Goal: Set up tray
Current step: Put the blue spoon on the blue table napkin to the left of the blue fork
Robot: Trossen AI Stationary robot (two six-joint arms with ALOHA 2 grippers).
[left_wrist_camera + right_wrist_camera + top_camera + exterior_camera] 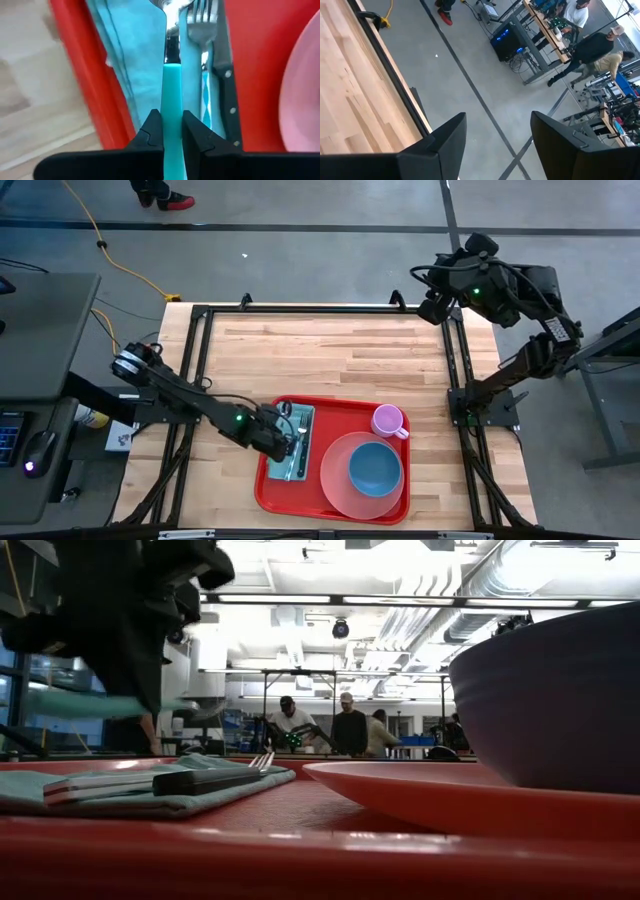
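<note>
Two arms work at a wooden table (330, 355). A red tray (268, 490) lies at the table's near edge, roughly midway between the arms. On its left part lies a teal napkin (303, 420) with a fork (202, 22) and a dark-handled knife (229, 107) resting on it, side by side. On the tray's right part sits a pink plate (335, 480) with a blue bowl (375, 467) on it, and a small pink cup (388, 421) stands just beyond the plate, near the tray's far right corner.

The left gripper (290, 442) hangs over the napkin. Its fingers (150, 132) are pinching the teal handle of a utensil (171, 100), which runs straight out between them, above the napkin and alongside the fork; its metal end lies beyond the fork's tines, and what kind of utensil it is cannot be told. In the low view the teal handle shows level, lifted clear above the napkin and cutlery.

The right gripper (497, 145) waits off the table's far right corner, over the grey floor, well apart from the tray. Its fingers are partly open with nothing between them.

Several people stand among benches in the room beyond.
</note>
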